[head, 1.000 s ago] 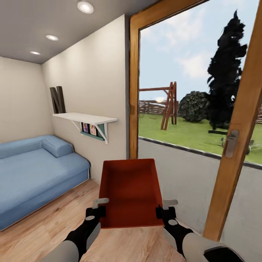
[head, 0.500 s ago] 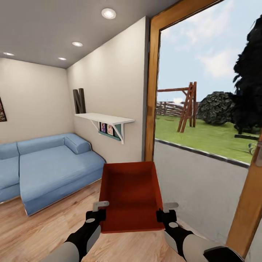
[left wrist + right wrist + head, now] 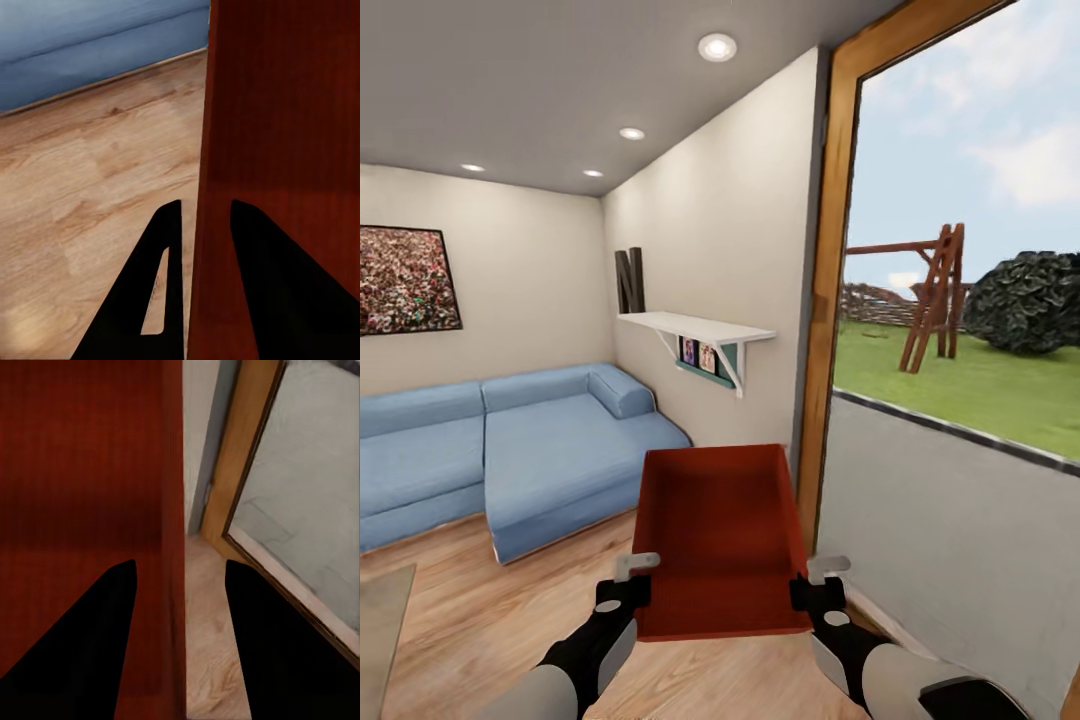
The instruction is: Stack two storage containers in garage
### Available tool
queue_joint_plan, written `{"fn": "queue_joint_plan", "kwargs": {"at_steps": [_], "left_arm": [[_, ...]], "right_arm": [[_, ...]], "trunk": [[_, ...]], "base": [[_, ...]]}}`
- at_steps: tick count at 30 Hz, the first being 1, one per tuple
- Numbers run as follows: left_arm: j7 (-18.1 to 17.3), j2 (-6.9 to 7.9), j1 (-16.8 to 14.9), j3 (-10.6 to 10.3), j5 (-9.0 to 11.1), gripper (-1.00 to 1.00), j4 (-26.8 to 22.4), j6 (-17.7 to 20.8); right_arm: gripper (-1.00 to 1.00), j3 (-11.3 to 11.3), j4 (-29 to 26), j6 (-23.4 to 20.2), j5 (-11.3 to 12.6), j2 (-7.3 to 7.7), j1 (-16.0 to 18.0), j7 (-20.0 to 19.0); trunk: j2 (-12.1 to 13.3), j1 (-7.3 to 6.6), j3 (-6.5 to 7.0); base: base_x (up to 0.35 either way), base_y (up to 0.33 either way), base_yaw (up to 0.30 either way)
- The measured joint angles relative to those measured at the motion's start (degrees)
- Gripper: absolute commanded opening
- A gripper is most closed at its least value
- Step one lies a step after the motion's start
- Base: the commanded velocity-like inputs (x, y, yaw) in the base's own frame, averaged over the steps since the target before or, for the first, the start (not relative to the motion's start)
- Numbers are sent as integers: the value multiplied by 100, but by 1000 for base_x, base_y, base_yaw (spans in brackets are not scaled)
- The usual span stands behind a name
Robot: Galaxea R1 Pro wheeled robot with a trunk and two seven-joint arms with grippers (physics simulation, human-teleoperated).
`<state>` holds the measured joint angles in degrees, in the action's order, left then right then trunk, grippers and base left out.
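Note:
One orange-red storage container (image 3: 720,530) hangs level in front of me above the living room's light wood planks. My left gripper (image 3: 628,582) is shut on its left wall and my right gripper (image 3: 816,580) is shut on its right wall. In the left wrist view the container's wall (image 3: 285,135) runs between the two dark fingers of the left gripper (image 3: 201,217). The right wrist view shows the container (image 3: 82,472) with its wall pinched by the right gripper (image 3: 180,574). The garage is out of view.
A blue corner sofa (image 3: 510,450) fills the left side, under a framed picture (image 3: 405,280). A white wall shelf (image 3: 695,328) juts out ahead. A wooden door frame (image 3: 825,300) with glass stands close on the right. A glass table corner (image 3: 380,620) shows at lower left.
The whole view has swung left, so the camera turned: more sofa and the picture came in, and the glass door slid right. The container stays held the same way.

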<state>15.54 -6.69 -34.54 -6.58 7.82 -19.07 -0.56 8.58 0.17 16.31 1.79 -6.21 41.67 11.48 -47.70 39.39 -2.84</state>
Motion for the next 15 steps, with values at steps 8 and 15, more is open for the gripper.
{"fn": "queue_joint_plan", "kwargs": {"at_steps": [8, 15], "left_arm": [[-1, 1, 0, -2, 1, -100, 0, 0], [1, -1, 0, -4, -1, -100, 0, 0]], "right_arm": [[-100, -2, 2, 2, 0, -1, 0, 1], [-100, -4, 7, 8, 2, 1, 0, -2]], "trunk": [[0, 0, 27], [0, 0, 50]], "base": [[0, 0, 300], [0, 0, 300]]}}
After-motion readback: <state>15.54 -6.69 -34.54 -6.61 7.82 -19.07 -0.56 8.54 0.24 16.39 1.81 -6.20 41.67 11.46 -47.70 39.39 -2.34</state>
